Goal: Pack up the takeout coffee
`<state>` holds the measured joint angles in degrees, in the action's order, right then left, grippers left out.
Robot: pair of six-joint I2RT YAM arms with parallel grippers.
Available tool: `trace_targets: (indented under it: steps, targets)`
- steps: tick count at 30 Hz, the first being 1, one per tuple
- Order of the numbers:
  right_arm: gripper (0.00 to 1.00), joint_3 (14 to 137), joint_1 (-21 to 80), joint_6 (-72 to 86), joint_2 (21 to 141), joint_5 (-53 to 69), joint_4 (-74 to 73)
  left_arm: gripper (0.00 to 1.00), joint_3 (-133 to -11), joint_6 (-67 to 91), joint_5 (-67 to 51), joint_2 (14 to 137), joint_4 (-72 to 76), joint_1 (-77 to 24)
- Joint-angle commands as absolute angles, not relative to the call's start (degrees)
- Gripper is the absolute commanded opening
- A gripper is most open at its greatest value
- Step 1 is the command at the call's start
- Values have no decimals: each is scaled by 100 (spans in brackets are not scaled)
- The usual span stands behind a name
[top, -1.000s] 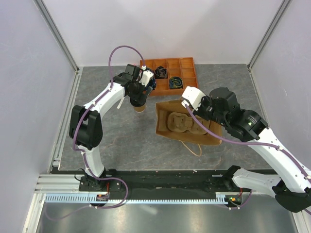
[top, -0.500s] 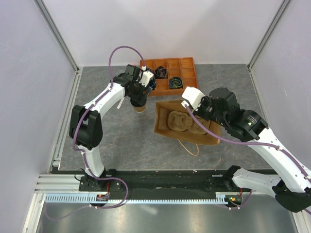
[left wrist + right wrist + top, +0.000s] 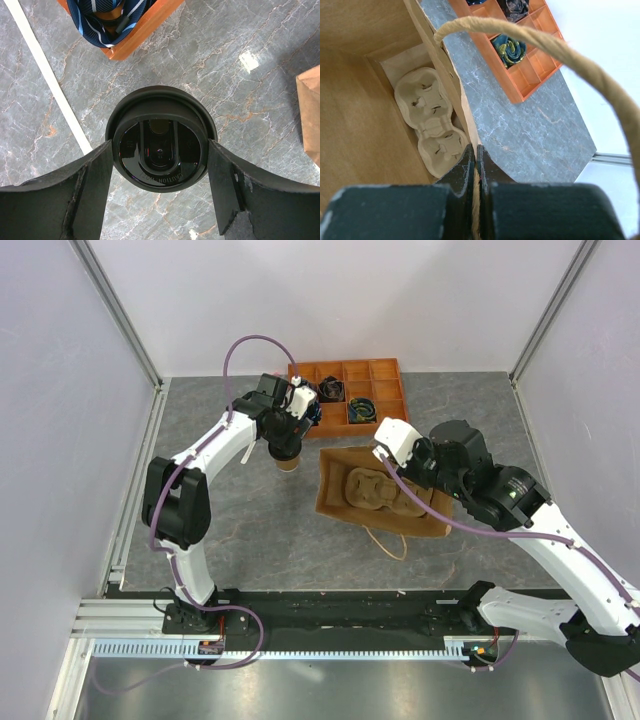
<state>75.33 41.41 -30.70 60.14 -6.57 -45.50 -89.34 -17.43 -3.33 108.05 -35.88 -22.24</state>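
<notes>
Coffee stands upright on the table, straight under the left gripper, lid between its spread fingers; whether they press it, I cannot tell. The right gripper pinches the bag's rim.

Beside the orange tray the cup is brown, its lid glossy black; the table is grey with pale veins; in the tray a rolled cloth is navy with white stripes; the bag is brown, its carrier pale tan, its handle tan
</notes>
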Motion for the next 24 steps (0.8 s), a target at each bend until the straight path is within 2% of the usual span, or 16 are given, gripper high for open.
trace_targets:
  steps: [1,3,12,20,24]
  targets:
    - [0,7576,4166,-2752,6029,-1036,-4439,57,-8824,-1854,-360,10416,-3638,-2206]
    - [0,7532,4157,-2567,6029,-1177,-4377,52,-8850,-1828,-404,10232,-3708,-2206]
    - [0,7480,4166,-2250,5950,-1468,-4272,49,-9123,-1424,-992,9177,-4543,-2206]
    - [0,7602,4166,-1811,6169,-1257,-4403,46,-9808,-915,-2644,7737,-5263,-2206]
    - [0,7708,4166,-1635,6231,-1292,-4438,45,-9712,-721,-3260,7033,-5379,-2206]
